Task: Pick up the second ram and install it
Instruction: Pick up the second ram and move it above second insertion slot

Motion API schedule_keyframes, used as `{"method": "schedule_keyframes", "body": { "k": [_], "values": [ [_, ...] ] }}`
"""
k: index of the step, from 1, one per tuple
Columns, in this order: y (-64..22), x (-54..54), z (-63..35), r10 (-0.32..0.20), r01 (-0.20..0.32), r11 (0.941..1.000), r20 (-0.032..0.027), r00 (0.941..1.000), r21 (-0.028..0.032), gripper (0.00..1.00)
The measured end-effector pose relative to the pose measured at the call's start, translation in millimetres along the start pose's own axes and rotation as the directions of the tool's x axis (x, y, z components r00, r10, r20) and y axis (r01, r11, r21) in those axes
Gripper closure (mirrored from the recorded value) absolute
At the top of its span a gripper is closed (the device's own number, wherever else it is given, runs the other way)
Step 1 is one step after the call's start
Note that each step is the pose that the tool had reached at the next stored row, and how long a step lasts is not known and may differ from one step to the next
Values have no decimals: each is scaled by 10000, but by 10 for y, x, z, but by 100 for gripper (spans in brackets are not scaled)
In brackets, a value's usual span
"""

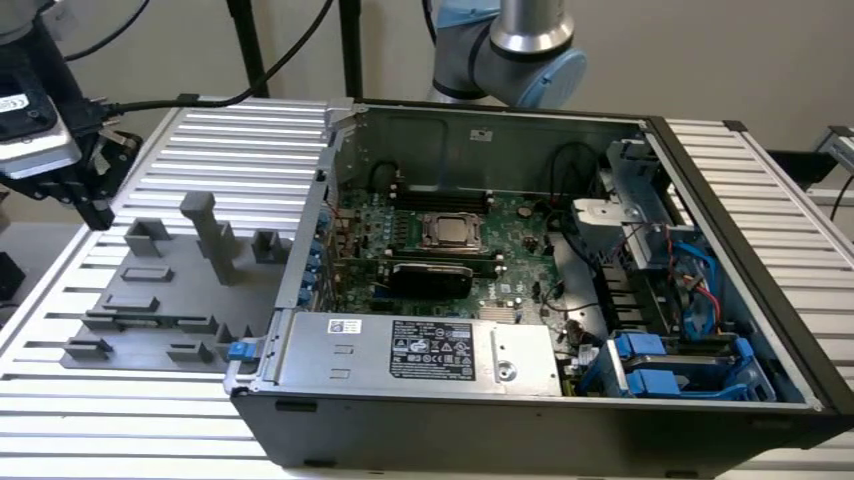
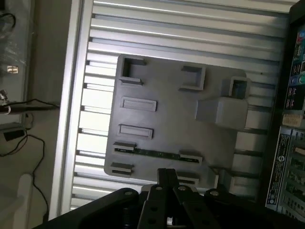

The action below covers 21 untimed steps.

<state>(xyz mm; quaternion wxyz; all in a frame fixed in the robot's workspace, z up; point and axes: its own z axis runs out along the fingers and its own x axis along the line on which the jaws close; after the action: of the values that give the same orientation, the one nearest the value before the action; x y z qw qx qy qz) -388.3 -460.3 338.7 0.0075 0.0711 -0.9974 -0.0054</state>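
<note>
Currently the tool (image 2: 167, 175) hangs over the gray fixture (image 2: 171, 119), and the second ram (image 2: 152, 152) is not yet gripped.

The thin green stick rests in the fixture's holders on the desk (image 1: 160, 420), beside the open computer case (image 1: 534, 400) and apart from the tool. Done well, I judge, the grasp means lining up along the stick, coming down square and pinching its middle without twisting. I can tell that the tool is together, because its closed fingers are in view. Holder blocks cover the stick's ends, and the motherboard slots (image 1: 441, 198) are too dark to read.
</note>
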Motion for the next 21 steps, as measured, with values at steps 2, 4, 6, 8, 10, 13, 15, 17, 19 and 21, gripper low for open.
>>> {"method": "schedule_keyframes", "body": {
  "k": [2,4,6,8,10,13,15,17,19,21],
  "values": [
    [0,0,13,-360,360,9994,-4,9994,4,89],
    [0,-1,26,-718,718,9974,-8,9974,9,89],
    [-1,-1,38,-1082,1082,9941,-13,9941,15,89],
    [-1,-1,49,-1438,1438,9896,-18,9896,19,89],
    [-1,-1,61,-1810,1810,9835,-23,9835,23,89],
    [-1,-1,78,-2342,2342,9722,-32,9722,30,89],
    [-1,-1,89,-2685,2685,9633,-37,9633,33,89],
    [-1,-1,101,-3046,3046,9525,-43,9525,37,89],
    [-1,-2,112,-3382,3382,9411,-48,9411,41,89],
    [-1,-2,124,-3727,3728,9279,-54,9279,44,89]
  ]
}}
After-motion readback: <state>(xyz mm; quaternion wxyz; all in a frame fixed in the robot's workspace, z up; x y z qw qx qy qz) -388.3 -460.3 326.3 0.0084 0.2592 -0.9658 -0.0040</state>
